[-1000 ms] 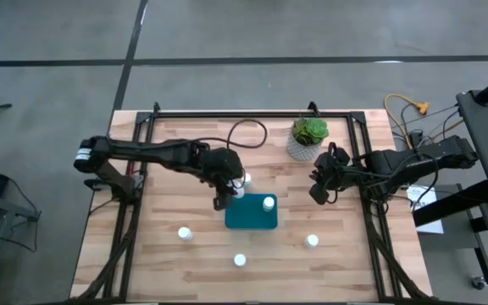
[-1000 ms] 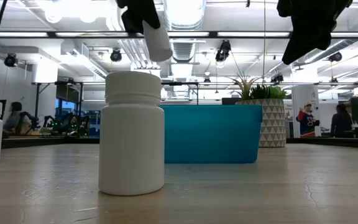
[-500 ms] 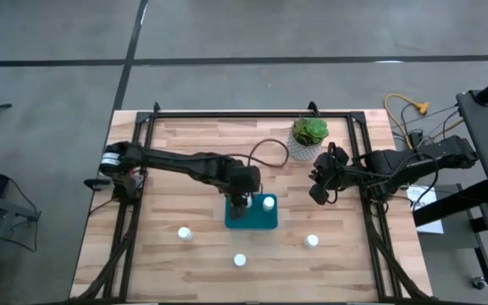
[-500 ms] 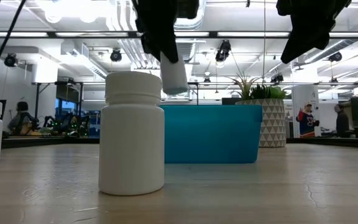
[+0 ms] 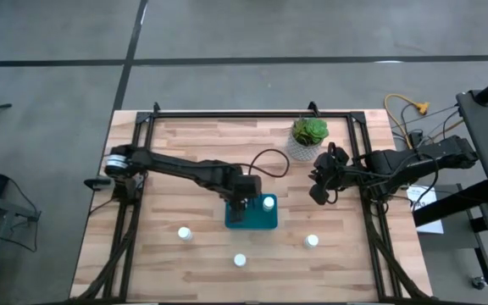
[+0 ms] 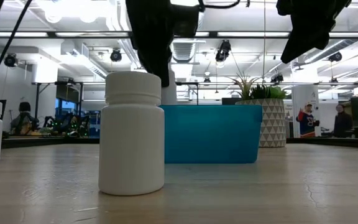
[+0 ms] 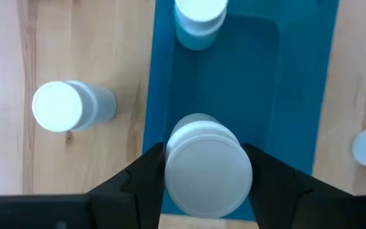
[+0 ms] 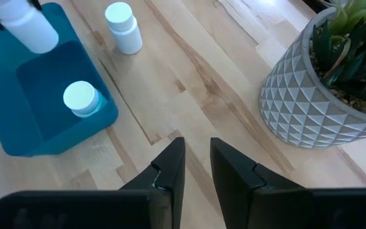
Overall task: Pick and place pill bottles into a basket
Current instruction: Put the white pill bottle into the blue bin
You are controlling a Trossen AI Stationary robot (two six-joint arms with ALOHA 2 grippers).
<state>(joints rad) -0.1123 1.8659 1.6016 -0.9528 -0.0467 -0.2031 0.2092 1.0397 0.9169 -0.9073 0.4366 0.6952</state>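
The teal basket (image 5: 257, 220) sits mid-table with one white pill bottle (image 5: 268, 203) standing in its far right corner. My left gripper (image 5: 239, 203) is over the basket's left part, shut on another pill bottle (image 7: 202, 168), whose lower end is about level with the basket's rim (image 6: 216, 107) in the low view. Three bottles stand on the table nearer the front (image 5: 185, 232) (image 5: 240, 260) (image 5: 312, 241). Another bottle (image 7: 65, 108) stands just outside the basket. My right gripper (image 5: 318, 191) hovers empty to the basket's right, fingers nearly together. My left gripper pinches the bottle's two opposite sides (image 7: 170, 172) between its two fingers (image 7: 142, 181). The fingers come from above, pointing down. The bottle hangs below them, about upright and clear of the basket floor (image 7: 259, 76), its lower part (image 6: 168, 90) showing under the gripper in the low view.
A white patterned pot with a green plant (image 5: 307, 140) stands at the far right, close to my right gripper. A black frame (image 5: 227, 114) runs round the table's far and side edges. Bare wood lies left of the basket (image 5: 168, 195).
My left gripper has carried the bottle toward the table's right and near edges, from beside the basket's far left corner to over the basket. It has then gone down, so the bottle has dropped to about rim height. My right arm has kept still.
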